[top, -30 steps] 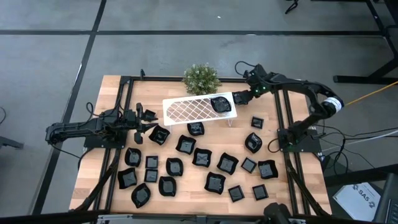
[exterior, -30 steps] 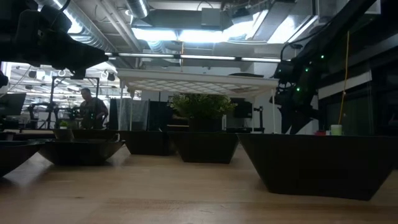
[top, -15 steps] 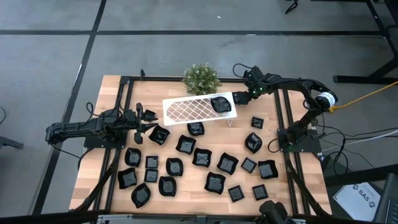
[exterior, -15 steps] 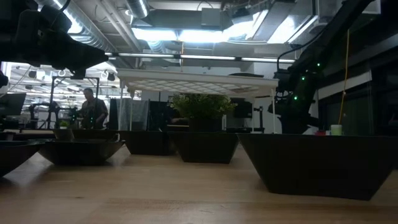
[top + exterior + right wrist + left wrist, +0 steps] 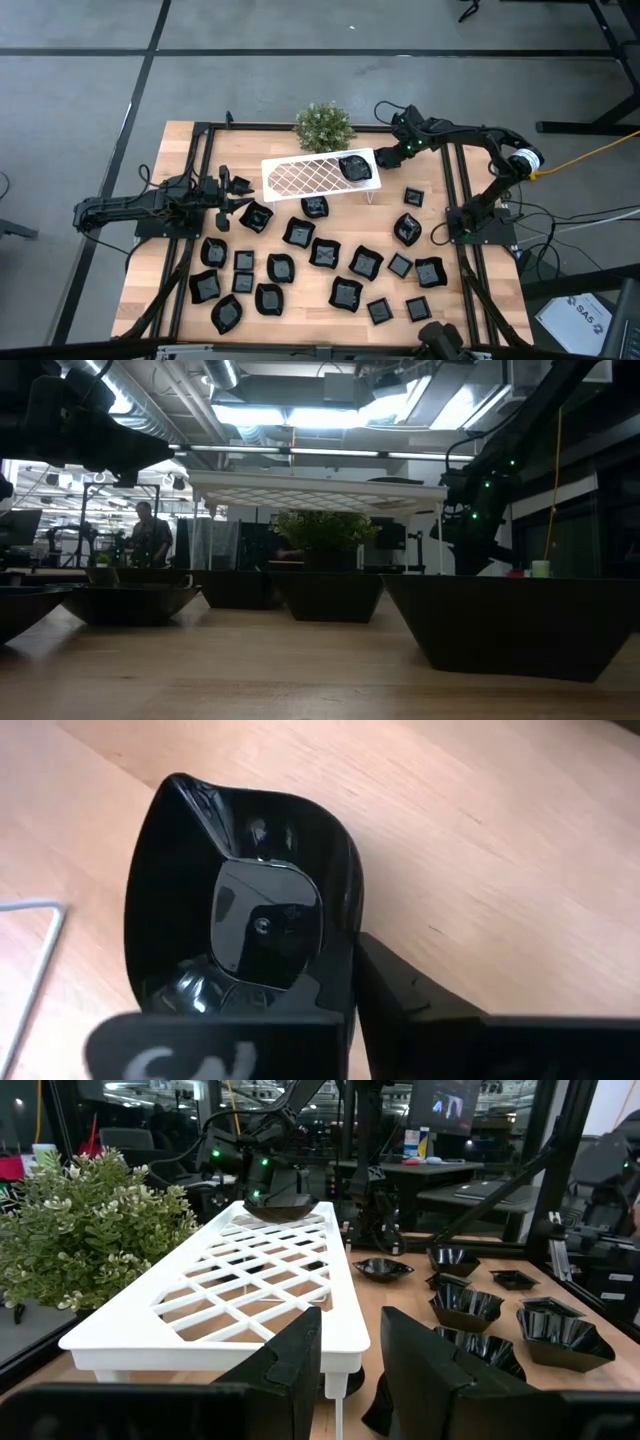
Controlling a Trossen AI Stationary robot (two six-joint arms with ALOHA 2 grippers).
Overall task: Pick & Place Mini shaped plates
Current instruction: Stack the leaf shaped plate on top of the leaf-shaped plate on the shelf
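Mini shaped plates (image 5: 323, 252), roughly two dozen, lie scattered on the table (image 5: 180, 140); one plate (image 5: 352, 167) sits on the white rack (image 5: 300, 177). Right gripper (image 5: 390, 157), beside the rack's end, is clamped on a black dish (image 5: 245, 935). Left gripper (image 5: 243, 196) rests with jaws apart. One plant (image 5: 322, 126) stands behind the rack.

The only readable text is "SA5" on a white sheet (image 5: 587, 316) lying on the floor.
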